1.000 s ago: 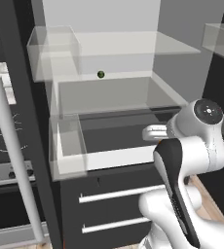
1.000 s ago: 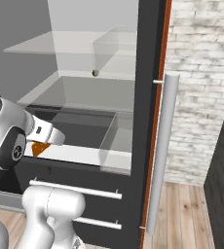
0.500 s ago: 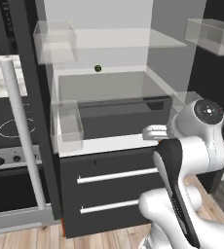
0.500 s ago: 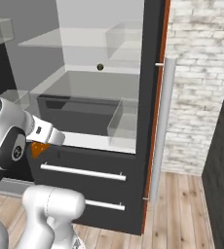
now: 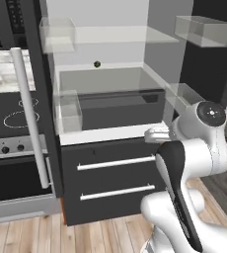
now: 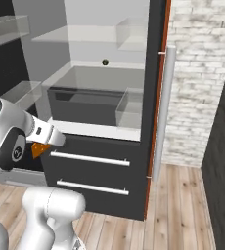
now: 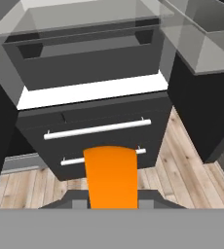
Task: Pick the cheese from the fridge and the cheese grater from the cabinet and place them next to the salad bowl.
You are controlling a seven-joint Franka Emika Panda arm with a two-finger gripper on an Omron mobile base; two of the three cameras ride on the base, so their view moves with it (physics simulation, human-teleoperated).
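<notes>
Open fridge point(image 5: 110, 94) ahead, pincer point(image 6: 40, 146) clamped on orange cheese point(image 7: 111, 176), above wooden floor point(image 7: 182, 151)

A rendered home kitchen is showing here: a tall open fridge with pale grey interior and glass shelves point(image 5: 105, 74) is standing beside a black stovetop with ring burners point(image 5: 4, 111), a whitewashed brick wall point(image 6: 197, 78) and pale wooden plank flooring point(image 6: 183, 205).

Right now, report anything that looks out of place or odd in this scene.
The fridge stands wide open with the robot drawn back from it. The cheese is out of the fridge, clamped in the gripper. A small dark ball sits alone on a shelf.
</notes>
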